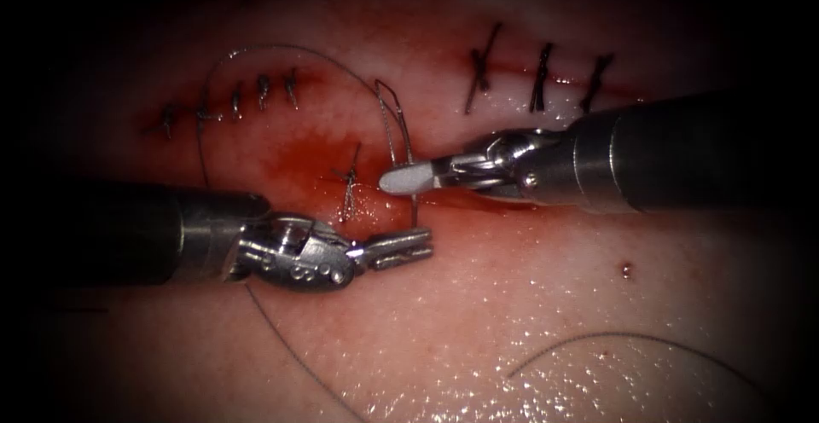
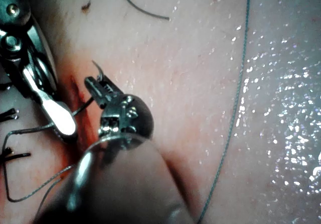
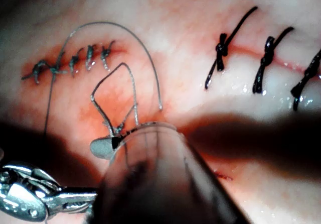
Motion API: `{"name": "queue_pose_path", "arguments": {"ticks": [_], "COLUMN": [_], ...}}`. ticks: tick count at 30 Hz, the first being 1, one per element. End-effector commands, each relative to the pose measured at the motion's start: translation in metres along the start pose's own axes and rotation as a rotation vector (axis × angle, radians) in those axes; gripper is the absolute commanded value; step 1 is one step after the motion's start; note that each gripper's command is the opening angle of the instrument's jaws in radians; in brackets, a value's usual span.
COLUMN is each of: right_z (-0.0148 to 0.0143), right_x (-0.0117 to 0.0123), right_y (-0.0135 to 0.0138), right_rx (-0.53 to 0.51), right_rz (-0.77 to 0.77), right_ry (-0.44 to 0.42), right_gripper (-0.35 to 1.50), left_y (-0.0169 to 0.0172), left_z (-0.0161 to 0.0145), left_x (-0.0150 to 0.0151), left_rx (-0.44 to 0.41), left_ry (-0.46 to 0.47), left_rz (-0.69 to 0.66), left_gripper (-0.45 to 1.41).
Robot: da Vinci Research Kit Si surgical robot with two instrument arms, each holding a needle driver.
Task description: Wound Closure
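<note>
While both tools sat over the open middle of the cut point(image 1: 495, 205), the left tool point(image 1: 401, 248) came in low from the left with its jaws clamped tight on the needle point(image 1: 414, 212). From its own wrist camera you could see the same jaws point(image 2: 100, 88) with a short hooked bit of needle point(image 2: 98, 68) poking out past them. Honestly I couldn't tell where along the curve the grip was, or whether any of the needle sat in the tissue point(image 1: 529, 304).

The right tool point(image 1: 408, 178) reached in from the right, just above the left one, jaws pressed together on the needle too. A narrow loop of needle and thread stood up from the pale tip. The right wrist camera showed it best: one leg of the loop point(image 3: 128, 83) ran down into the closed tip point(image 3: 103, 146), and the other, the thread, passed behind the tool.

A longer arc of thread point(image 1: 256, 48) swung over the row of small stitches point(image 1: 247, 97) on the left part of the cut. Three dark stitches point(image 1: 539, 78) sat on the right part, and one lone knot point(image 1: 350, 182) was in between, in the red fluid point(image 1: 294, 159). Another loose strand point(image 1: 614, 336) lay on the wet tissue near the bottom right.
</note>
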Motion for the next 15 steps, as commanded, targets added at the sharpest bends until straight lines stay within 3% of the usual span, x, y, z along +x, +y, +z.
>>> {"name": "queue_pose_path", "arguments": {"ticks": [1,5,6,9,12,15], "right_z": [0.0007,0.0002,0.0,-0.0005,-0.0009,-0.001], "right_x": [0.0001,0.0008,0.001,0.0011,0.0015,0.0019], "right_y": [0.0005,0.0006,0.0006,0.0008,0.0011,0.0015], "right_rx": [-0.022,-0.024,-0.021,-0.019,0.029,0.084], "right_rz": [0.004,-0.002,-0.001,-0.03,-0.118,-0.213], "right_ry": [0.025,0.053,0.058,0.063,0.085,0.121], "right_gripper": [-0.35,-0.35,-0.35,-0.35,-0.35,-0.35], "left_y": [0.0009,0.0012,0.0013,0.0013,0.0008,0.0002], "left_z": [0.0006,0.0005,0.0005,0.0004,-0.0001,-0.001], "left_x": [0.0,0.0004,0.0005,0.0008,0.0008,0.0007], "left_rx": [-0.023,-0.051,-0.059,-0.083,-0.089,-0.097], "left_ry": [0.003,-0.002,0.001,-0.003,0.003,0.016], "left_rz": [0.003,0.01,0.01,0.009,-0.06,-0.123], "left_gripper": [-0.45,-0.45,-0.2,0.96,1.21,1.25]}}
